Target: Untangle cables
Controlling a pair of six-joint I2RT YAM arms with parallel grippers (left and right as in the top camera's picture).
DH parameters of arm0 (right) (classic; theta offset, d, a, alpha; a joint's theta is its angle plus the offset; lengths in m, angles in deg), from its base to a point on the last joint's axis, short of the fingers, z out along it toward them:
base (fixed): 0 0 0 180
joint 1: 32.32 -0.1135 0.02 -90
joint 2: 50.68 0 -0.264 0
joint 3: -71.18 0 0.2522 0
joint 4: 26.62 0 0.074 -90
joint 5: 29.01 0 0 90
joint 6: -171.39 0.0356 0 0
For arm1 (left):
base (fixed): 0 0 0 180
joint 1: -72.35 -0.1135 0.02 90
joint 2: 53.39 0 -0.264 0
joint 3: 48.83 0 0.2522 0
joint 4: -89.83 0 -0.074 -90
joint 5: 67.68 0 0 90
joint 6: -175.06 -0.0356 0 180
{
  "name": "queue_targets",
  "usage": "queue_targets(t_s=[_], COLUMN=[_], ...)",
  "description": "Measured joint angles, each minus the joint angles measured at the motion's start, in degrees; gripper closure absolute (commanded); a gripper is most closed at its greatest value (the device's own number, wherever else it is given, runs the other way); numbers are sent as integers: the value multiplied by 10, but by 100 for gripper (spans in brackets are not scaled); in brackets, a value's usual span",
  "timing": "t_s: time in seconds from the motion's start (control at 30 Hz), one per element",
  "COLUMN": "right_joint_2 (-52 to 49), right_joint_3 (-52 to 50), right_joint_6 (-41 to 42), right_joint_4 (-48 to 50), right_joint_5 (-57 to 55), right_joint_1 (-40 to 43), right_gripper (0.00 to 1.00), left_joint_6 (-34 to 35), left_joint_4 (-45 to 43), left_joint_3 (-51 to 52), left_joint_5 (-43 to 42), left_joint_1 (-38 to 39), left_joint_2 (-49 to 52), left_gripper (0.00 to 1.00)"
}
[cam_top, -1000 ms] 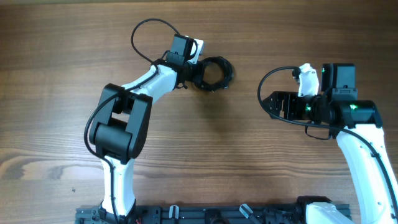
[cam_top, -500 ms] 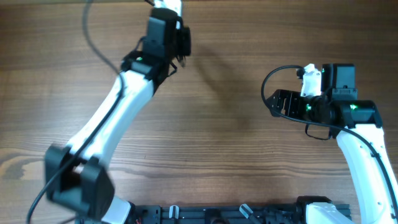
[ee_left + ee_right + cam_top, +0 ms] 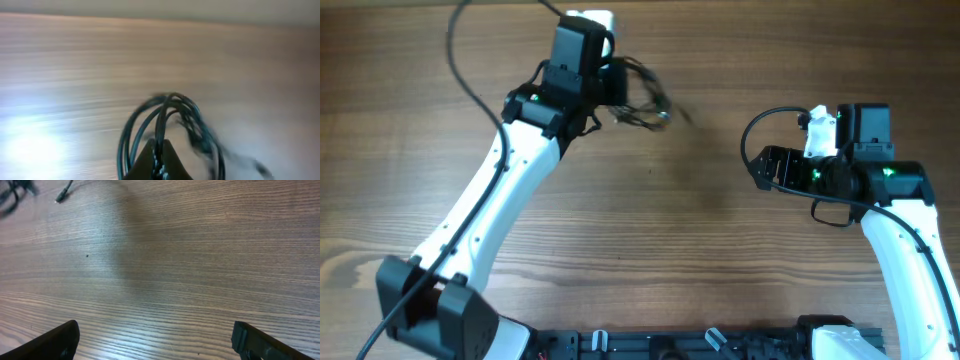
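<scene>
The table (image 3: 720, 270) was brown wood with fine straight grain running across it, matt except for a pale glare patch in the left wrist view. The cables (image 3: 642, 98) were thin, glossy black cords gathered into a loose bundle of oval loops near the far edge, just right of the left gripper (image 3: 618, 84) and smeared by motion blur. In the left wrist view that gripper's dark fingers met in a narrow wedge, pressed together on the strands, with the loops fanning out beyond the tips and one strand trailing to the right. A small dark plug tip (image 3: 62, 196) on a slim cord showed at the top left of the right wrist view; whether it touched the wood could not be told. The right gripper (image 3: 765, 168) hovered well apart from the bundle, its black blocky fingers (image 3: 55, 340) spread wide over bare wood. A second earlier the cords had lain as a tidy round coil beside the left gripper, with the left arm (image 3: 500, 200) folded at the elbow; now the arm was lifted and the coil had opened into ragged loops. The right arm (image 3: 910, 250) had barely shifted.
</scene>
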Motion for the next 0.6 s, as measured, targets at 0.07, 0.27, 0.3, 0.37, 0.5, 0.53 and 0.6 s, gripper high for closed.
queue_targets(t_s=[0.07,0.27,0.3,0.37,0.5,0.53,0.6], right_joint_2=[0,0,0,0,0,0,0], right_joint_3=[0,0,0,0,0,0,0], right_joint_6=[0,-2,-2,-4,-13,-13,-13], right_joint_4=[4,11,12,9,6,5,5], right_joint_5=[0,0,0,0,0,0,0], right_joint_1=[0,0,0,0,0,0,0], right_gripper=[0,0,0,0,0,0,0], left_joint_6=[61,-33,-82,-122,-82,-71,-56], left_joint_4=[47,49,47,-4,-37,-32,48], left_joint_3=[0,-1,-1,-1,-74,-89,-111], left_joint_5=[160,-28,-133,-271,-263,-236,-184], left_joint_1=[10,8,10,16,7,4,2], left_joint_2=[-25,-50,-41,-28,-42,-56,-74], left_gripper=[96,96,96,96,96,96,96])
